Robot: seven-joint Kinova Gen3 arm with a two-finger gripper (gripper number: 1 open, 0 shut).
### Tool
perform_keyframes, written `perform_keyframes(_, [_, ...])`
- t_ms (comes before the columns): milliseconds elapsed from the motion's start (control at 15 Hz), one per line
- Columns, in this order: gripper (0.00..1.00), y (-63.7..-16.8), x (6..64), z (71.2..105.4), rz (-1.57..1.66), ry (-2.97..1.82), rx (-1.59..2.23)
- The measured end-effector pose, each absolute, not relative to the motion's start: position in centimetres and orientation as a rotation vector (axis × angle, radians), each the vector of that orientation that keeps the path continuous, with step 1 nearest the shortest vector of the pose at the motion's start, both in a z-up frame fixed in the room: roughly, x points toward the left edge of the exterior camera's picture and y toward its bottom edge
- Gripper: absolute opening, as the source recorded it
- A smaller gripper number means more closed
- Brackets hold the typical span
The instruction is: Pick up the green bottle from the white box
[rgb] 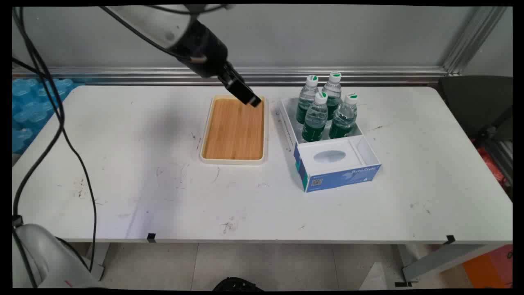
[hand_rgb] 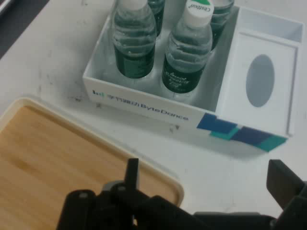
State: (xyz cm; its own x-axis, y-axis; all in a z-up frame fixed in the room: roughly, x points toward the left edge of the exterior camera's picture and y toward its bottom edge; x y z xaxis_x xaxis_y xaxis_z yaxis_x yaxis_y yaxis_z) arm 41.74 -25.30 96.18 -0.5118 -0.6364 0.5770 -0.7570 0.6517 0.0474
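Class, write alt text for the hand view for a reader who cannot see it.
Open black two-finger gripper hangs over a cream-rimmed bamboo tray's corner. Beyond stands a white-and-blue cardboard box holding clear green-labelled water bottles, on a white table.

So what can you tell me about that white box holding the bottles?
The white box is an open-topped carton with blue print on its sides, lying flat on the table right of the wooden tray and apart from it. Its far compartment holds four upright water bottles; the near part is a white insert with an oval hollow.
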Motion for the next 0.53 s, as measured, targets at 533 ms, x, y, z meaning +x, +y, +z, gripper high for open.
perform_keyframes(533, [1.00,-27.0,35.3,92.1,0.350,-2.292,1.160])
